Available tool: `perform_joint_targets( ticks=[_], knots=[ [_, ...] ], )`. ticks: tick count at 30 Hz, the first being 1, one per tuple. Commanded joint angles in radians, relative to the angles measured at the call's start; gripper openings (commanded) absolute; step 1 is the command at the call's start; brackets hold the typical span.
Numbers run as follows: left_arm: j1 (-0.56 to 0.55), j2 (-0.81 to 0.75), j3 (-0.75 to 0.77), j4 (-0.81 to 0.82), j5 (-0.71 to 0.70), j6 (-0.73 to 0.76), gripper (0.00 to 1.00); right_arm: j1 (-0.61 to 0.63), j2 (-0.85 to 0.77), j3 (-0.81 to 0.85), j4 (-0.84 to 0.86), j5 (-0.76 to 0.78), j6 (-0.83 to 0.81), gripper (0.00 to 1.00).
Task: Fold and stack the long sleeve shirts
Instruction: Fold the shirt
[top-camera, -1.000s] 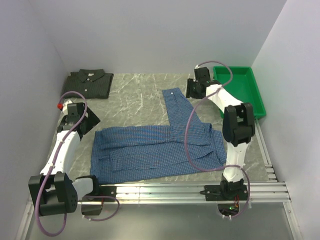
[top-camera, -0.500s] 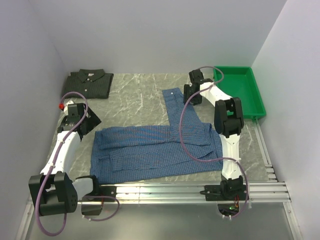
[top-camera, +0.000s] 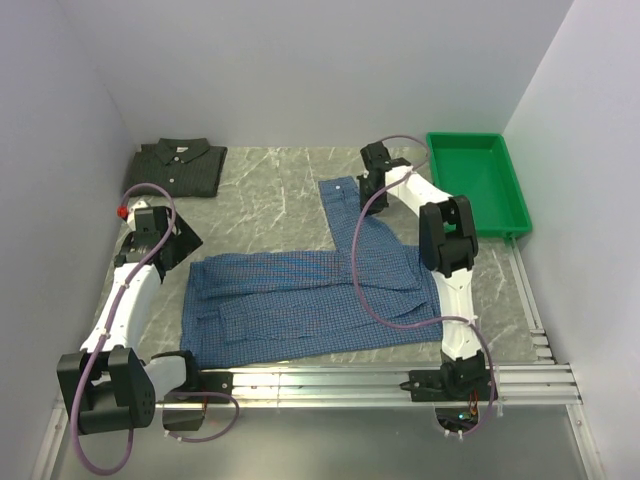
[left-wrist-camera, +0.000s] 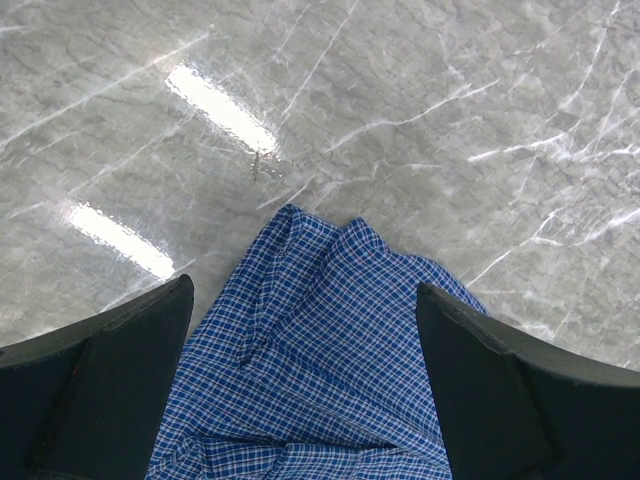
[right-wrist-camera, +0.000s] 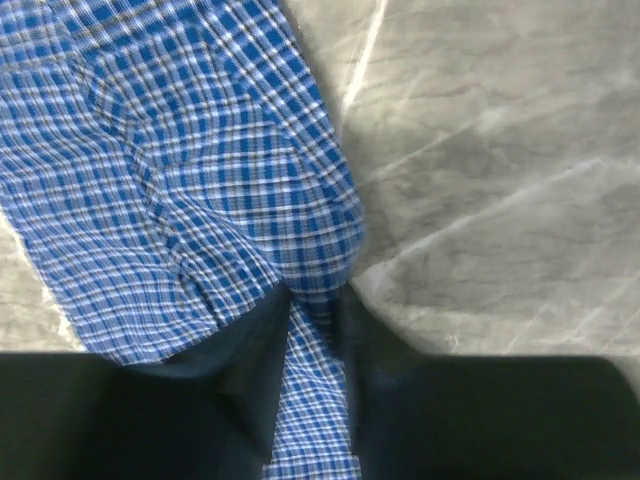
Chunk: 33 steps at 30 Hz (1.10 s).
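Note:
The blue check shirt (top-camera: 300, 300) lies spread across the middle of the table, with one sleeve (top-camera: 345, 205) reaching toward the far side. My right gripper (top-camera: 368, 188) is shut on the sleeve's right edge; in the right wrist view a fold of blue cloth (right-wrist-camera: 200, 180) is pinched between the jaws (right-wrist-camera: 318, 345). My left gripper (top-camera: 187, 243) is open over the shirt's left edge; blue cloth (left-wrist-camera: 320, 340) lies between its fingers (left-wrist-camera: 100, 390) without being gripped. The dark green-grey shirt (top-camera: 180, 165) lies folded at the far left corner.
A green plastic tray (top-camera: 478, 185) stands at the far right, beside the right arm. Walls close the table on the left, back and right. Aluminium rails (top-camera: 400, 380) run along the near edge.
My right gripper has moved left from beside the green tray, dragging the sleeve's far end left with it. The left arm has not moved.

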Motion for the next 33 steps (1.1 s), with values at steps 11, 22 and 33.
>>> perform_joint_targets(
  ticks=[11,22,33],
  knots=[
    [0.0,-0.031,-0.001,0.037,0.034,0.016,0.98,0.108,-0.429,-0.256,0.106,0.171,-0.071,0.0],
    [-0.001,-0.039,-0.013,0.052,0.103,0.01,0.98,0.618,-0.876,-0.825,0.247,0.136,0.041,0.01],
    [-0.067,-0.132,-0.042,-0.005,0.281,-0.01,0.96,0.932,-0.858,-0.846,0.123,0.03,-0.026,0.38]
  ],
)
